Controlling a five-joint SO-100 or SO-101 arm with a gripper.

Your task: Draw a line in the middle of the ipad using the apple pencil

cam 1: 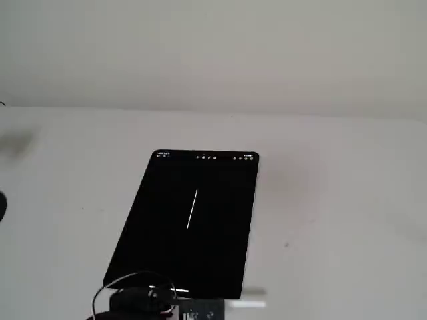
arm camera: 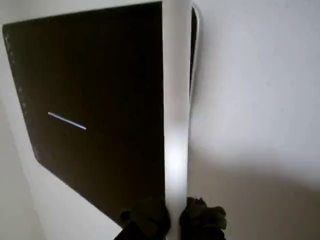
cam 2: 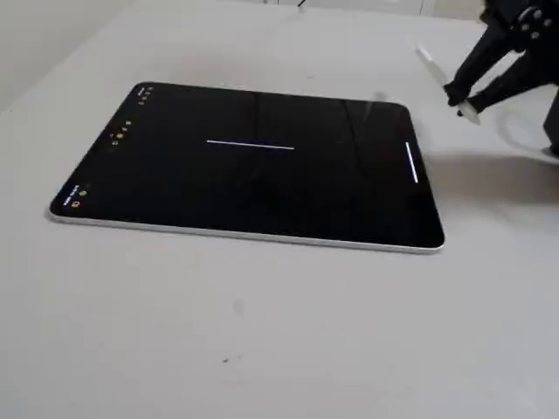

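The iPad [cam 1: 200,253] lies flat on the white table with its screen black. A thin white line [cam 1: 192,209] runs across the middle of the screen, also seen in the wrist view [arm camera: 66,121] and in a fixed view [cam 2: 250,144]. My dark gripper [cam 2: 461,100] is shut on the white Apple Pencil [cam 2: 435,72] and holds it in the air beside the iPad's short edge, clear of the screen. In the wrist view the pencil [arm camera: 176,100] runs up from the gripper [arm camera: 172,220] along the iPad's [arm camera: 100,75] edge. Its tip is out of frame.
A short white bar [cam 2: 411,163] glows near the iPad's [cam 2: 218,192] edge closest to the gripper. The arm's dark body and a cable [cam 1: 133,297] sit at the bottom of a fixed view. The bare white table [cam 2: 262,332] surrounds the iPad.
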